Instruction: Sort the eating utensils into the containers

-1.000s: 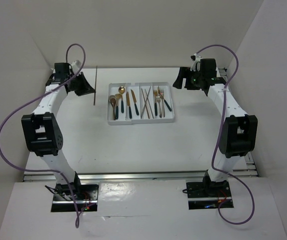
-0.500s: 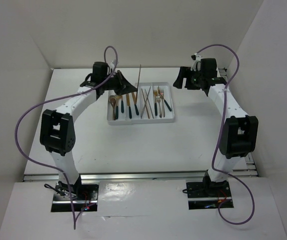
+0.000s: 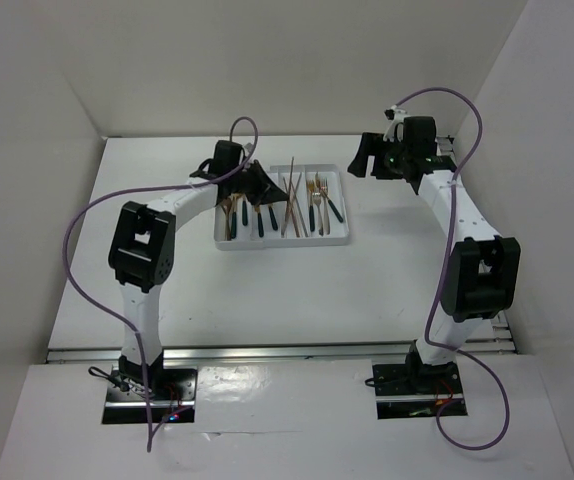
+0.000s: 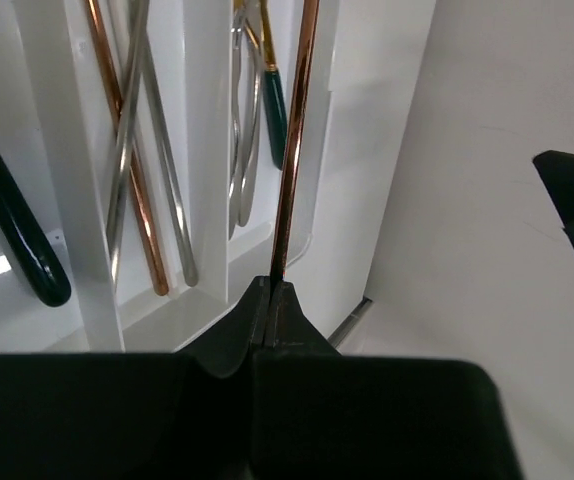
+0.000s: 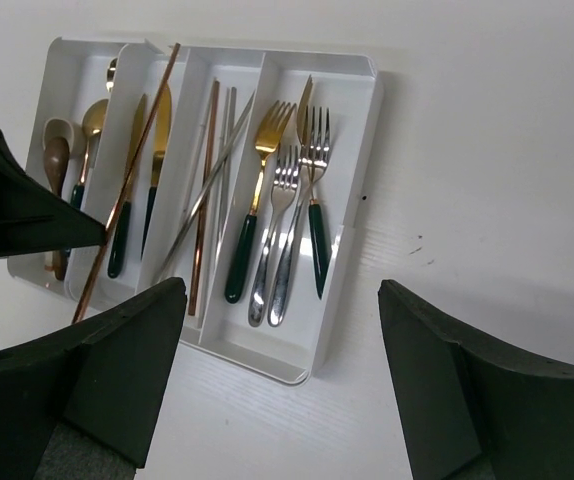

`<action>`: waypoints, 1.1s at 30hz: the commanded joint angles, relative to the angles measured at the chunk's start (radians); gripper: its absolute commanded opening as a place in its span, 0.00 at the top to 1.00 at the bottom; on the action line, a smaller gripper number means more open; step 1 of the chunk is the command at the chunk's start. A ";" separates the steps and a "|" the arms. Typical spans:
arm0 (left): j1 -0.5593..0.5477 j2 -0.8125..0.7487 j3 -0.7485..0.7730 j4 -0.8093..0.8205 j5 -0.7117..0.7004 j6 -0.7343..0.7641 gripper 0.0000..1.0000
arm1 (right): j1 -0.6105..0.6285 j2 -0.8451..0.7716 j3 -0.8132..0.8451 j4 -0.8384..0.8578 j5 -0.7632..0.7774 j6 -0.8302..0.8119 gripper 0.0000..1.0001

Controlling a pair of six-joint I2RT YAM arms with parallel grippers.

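The white tray [image 3: 287, 244] holds the sorted utensils: spoons [image 5: 92, 125], knives [image 5: 159, 120], chopsticks [image 5: 207, 180] and forks [image 5: 267, 200], one kind per compartment. My left gripper [image 3: 270, 192] hangs over the tray's left half, shut on a thin copper chopstick [image 5: 137, 150]. In the left wrist view that chopstick [image 4: 292, 150] runs straight out from the closed left gripper [image 4: 272, 285] above the tray [image 4: 202, 150]. My right gripper [image 5: 282, 288] stands open and empty near the tray's far right corner [image 3: 367, 158], apart from the tray [image 5: 367, 130].
White walls close in the table on the left, back and right. A purple cable loops above each arm. Bare table lies in front of the tray.
My left arm has swung right, carrying the chopstick from the table left of the tray to above the tray. The right arm has not moved.
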 commanded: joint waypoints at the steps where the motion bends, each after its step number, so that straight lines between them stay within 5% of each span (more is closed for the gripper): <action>1: -0.008 0.026 0.035 0.025 -0.014 -0.021 1.00 | -0.008 -0.051 0.000 0.014 0.008 0.005 0.15; 18: -0.026 0.156 0.076 0.036 -0.023 -0.001 0.99 | -0.017 -0.012 0.018 0.005 0.017 0.005 0.15; 20: -0.026 0.156 0.076 0.062 -0.014 -0.001 0.78 | -0.026 -0.012 0.018 0.005 0.017 0.005 0.15; 23: -0.026 0.156 0.097 0.053 -0.014 0.048 0.62 | -0.026 -0.012 0.018 0.005 0.017 0.005 0.15; 33: -0.026 0.024 0.258 -0.119 -0.119 0.324 0.48 | -0.047 -0.023 -0.031 0.028 0.049 -0.053 0.13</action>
